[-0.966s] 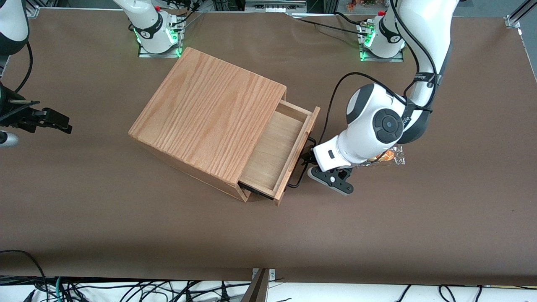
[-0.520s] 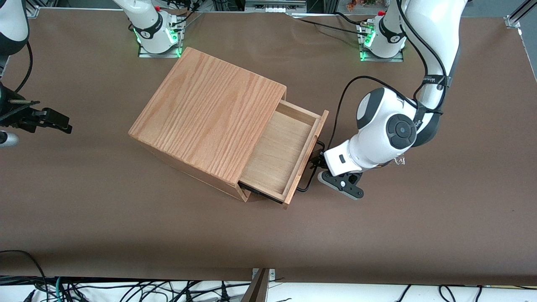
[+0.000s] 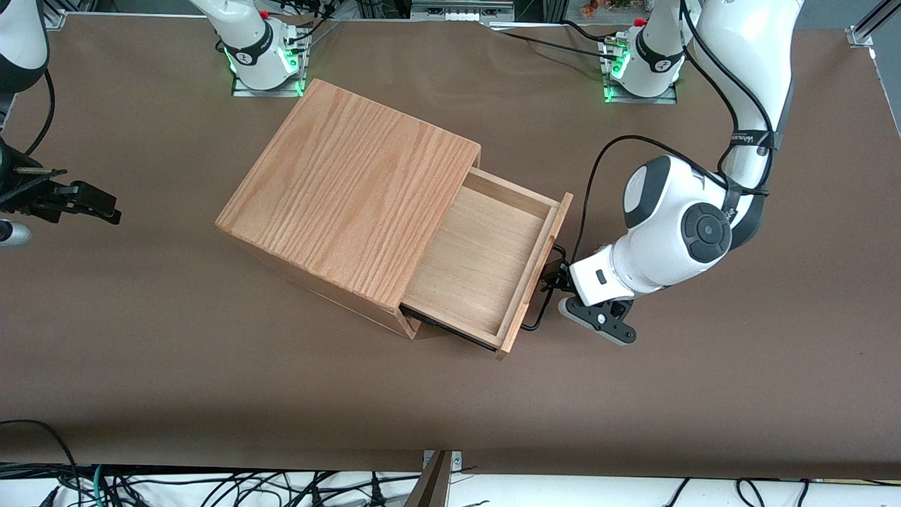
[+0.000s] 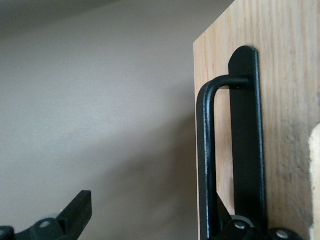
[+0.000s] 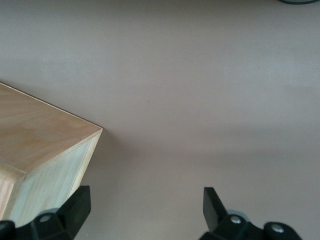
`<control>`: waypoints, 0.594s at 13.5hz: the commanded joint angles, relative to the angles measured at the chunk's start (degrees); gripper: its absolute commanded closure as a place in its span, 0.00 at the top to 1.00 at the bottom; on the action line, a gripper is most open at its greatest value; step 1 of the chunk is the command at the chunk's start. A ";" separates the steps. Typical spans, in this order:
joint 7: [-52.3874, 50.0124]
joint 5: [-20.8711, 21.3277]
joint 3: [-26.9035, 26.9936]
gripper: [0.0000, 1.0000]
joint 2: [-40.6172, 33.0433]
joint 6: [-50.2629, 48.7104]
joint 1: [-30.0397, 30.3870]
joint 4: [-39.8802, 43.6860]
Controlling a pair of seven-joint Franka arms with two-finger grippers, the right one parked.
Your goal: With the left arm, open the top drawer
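- Looking from the front, the wooden cabinet point(image 3: 352, 204) sits on the brown worktop point(image 3: 211, 394), and the top drawer point(image 3: 486, 271) stands pulled well out of it toward the working arm's end of the worktop, its pale floor bare and open to view.
- The thin black handle point(image 3: 543, 299) runs along the drawer front, just beside the cabinet's drawn-out corner nearest the camera.
- The left arm point(image 3: 676, 225) bends down toward the drawer front, with a black cable point(image 3: 598, 169) looping from its wrist; the gripper point(image 3: 556, 278) is right at the handle, touching it about midway along the bar.
- From the front alone, how the fingers stand around the bar is hard to read.
- Seen from the left wrist, the drawer front point(image 4: 280, 100) fills one side as light oak grain, with the black handle point(image 4: 207, 150) bending out of its mounting plate.
- One finger point(image 4: 75, 215) stands clear of the drawer over the bare worktop point(image 4: 100, 125); the other sits against the drawer front, inside the bar, so the gripper is spread with the bar between its fingers rather than pinched.
- From the right wrist, only a corner of the cabinet point(image 5: 45, 150) shows on the worktop.
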 commanded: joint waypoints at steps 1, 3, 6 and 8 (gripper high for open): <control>2.41 5.87 0.76 1.00 0.61 -0.80 0.12 1.16; 2.41 5.78 0.76 1.00 0.61 -1.07 0.12 1.16; 2.32 4.90 0.41 1.00 0.61 -1.15 0.04 1.16; 2.32 3.77 0.32 1.00 0.26 -2.20 0.12 1.16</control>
